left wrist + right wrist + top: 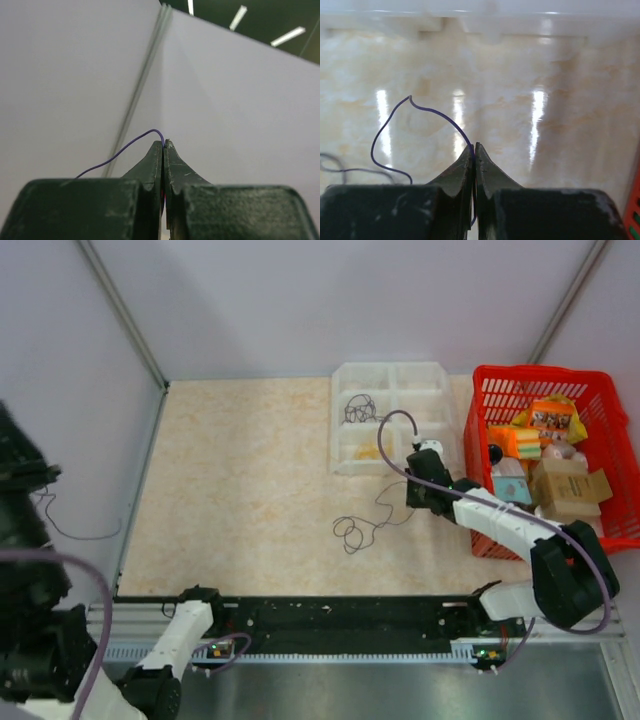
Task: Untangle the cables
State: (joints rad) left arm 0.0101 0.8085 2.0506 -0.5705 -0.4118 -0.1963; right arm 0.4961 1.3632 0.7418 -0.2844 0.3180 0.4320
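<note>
Cables (444, 117) pinched in left gripper (164, 146) and right gripper (474, 149)

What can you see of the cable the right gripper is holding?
The cable is a very thin, limp, dark purple wire. The right gripper is shut on it, pinching it at the fingertips. From the pinch it arcs away and left to a small kink, then curves back toward the gripper body. In the top view a strand trails left from the gripper into a small loopy tangle lying on the table; whether it is the same strand is hard to tell.
</note>
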